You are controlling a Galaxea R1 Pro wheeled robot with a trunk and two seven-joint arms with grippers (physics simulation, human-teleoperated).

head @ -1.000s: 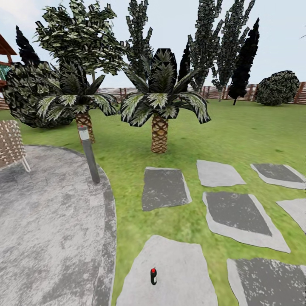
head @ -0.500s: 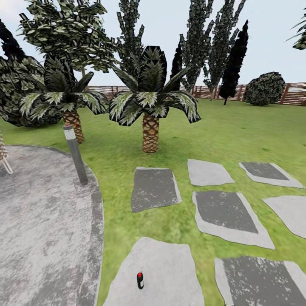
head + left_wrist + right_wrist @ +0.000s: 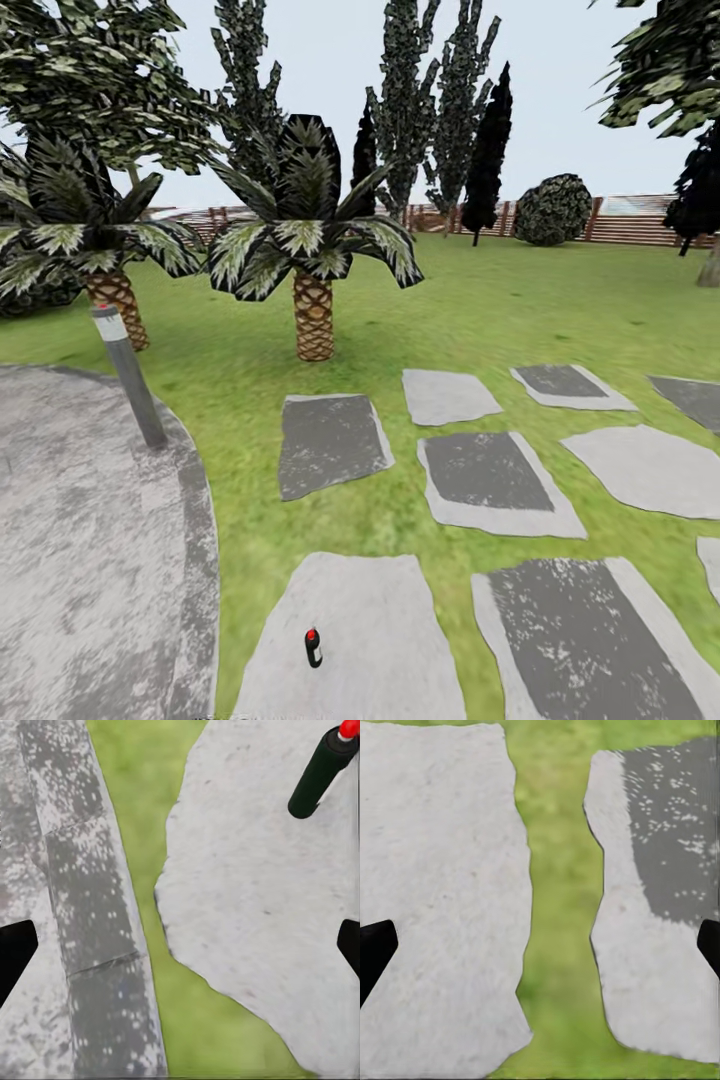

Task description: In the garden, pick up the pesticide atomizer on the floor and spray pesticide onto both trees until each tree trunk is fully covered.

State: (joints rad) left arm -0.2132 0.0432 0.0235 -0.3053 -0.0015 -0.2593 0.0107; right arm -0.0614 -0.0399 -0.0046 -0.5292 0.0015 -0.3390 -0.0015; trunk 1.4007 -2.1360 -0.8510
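From my head, the atomizer (image 3: pixel 313 648) lies on the nearest paving stone (image 3: pixel 350 640), between the gravel patio (image 3: pixel 90 560) and the lawn (image 3: pixel 500 300). My left gripper (image 3: pixel 180 945) hangs over that stone with jaws apart, the atomizer off to one side. My right gripper (image 3: pixel 540 945), jaws also apart, hangs over the grass gap. I should centre the left over the body before descending.

right tree trunk (image 3: pixel 710 268) cut by edge
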